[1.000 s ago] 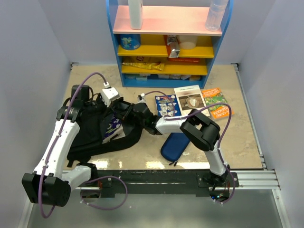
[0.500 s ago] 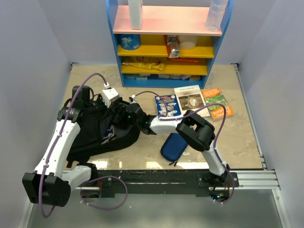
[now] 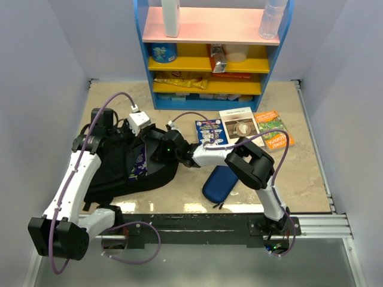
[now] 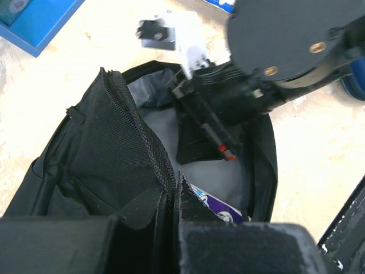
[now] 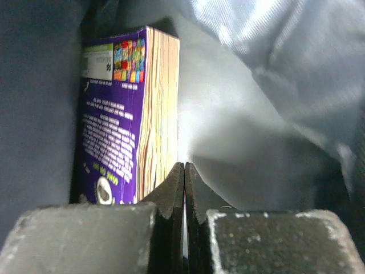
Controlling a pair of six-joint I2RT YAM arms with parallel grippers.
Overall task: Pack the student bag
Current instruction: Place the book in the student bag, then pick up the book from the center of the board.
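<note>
The student bag (image 3: 114, 170) is a large black backpack lying open at the left. My left gripper (image 3: 130, 130) is shut on the bag's mesh-lined opening edge (image 4: 142, 137) and holds it up; its fingertips (image 4: 194, 200) pinch the fabric. My right gripper (image 3: 160, 148) reaches into the bag's mouth. It is shut and empty (image 5: 184, 171), against the grey lining. A purple book (image 5: 114, 125) stands inside the bag just left of it, and also shows in the left wrist view (image 4: 219, 210) and the top view (image 3: 139, 160).
Three books lie on the table: a blue one (image 3: 210, 131), a white one (image 3: 240, 125) and an orange-green one (image 3: 272, 136). A dark-blue pencil case (image 3: 219, 182) lies under the right arm. A blue shelf unit (image 3: 209, 60) stands at the back.
My right gripper has moved left, deeper into the bag's opening, then slightly back. The bag's right edge has drawn in. The left arm has held still.
</note>
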